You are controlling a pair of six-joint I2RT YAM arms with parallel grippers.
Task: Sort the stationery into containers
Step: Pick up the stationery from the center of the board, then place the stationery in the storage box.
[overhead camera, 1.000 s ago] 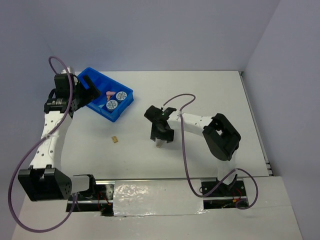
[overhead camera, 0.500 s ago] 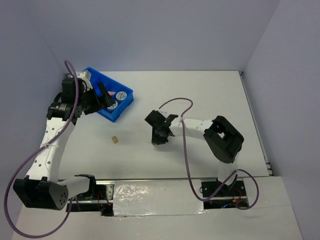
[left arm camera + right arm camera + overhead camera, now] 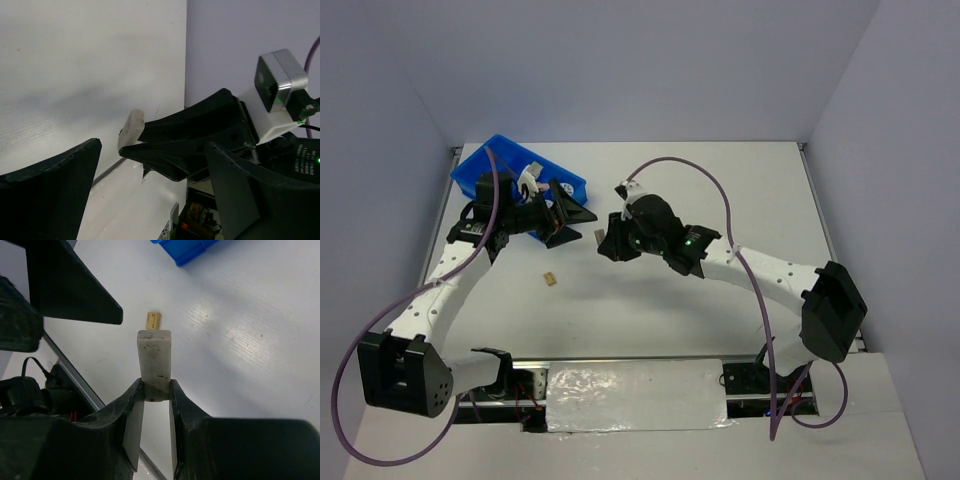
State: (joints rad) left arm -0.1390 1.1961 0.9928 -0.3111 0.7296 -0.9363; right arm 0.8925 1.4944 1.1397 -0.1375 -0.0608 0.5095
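My right gripper [image 3: 604,240] [image 3: 156,389] is shut on the grey block [image 3: 154,357] [image 3: 599,236] and holds it above the table by its lower end. The open left gripper [image 3: 570,216] [image 3: 152,147] points at it from the left, and the block [image 3: 131,131] lies just beyond its fingertips, not between them. One left finger [image 3: 75,285] shows beside the block in the right wrist view. The tiny tan cube [image 3: 550,279] [image 3: 153,320] lies on the table below. The blue tray [image 3: 480,165] [image 3: 187,250] sits at the far left, its contents mostly hidden by the left arm.
Grey walls close in the table at the back and on both sides. The right arm's purple cable [image 3: 705,180] arcs over the middle of the table. The table's near edge carries a metal rail [image 3: 640,360] and the arm bases.
The right gripper shut on the grey block, lifted it and carried it left. The left arm swung away from the tray toward the right gripper, still open.
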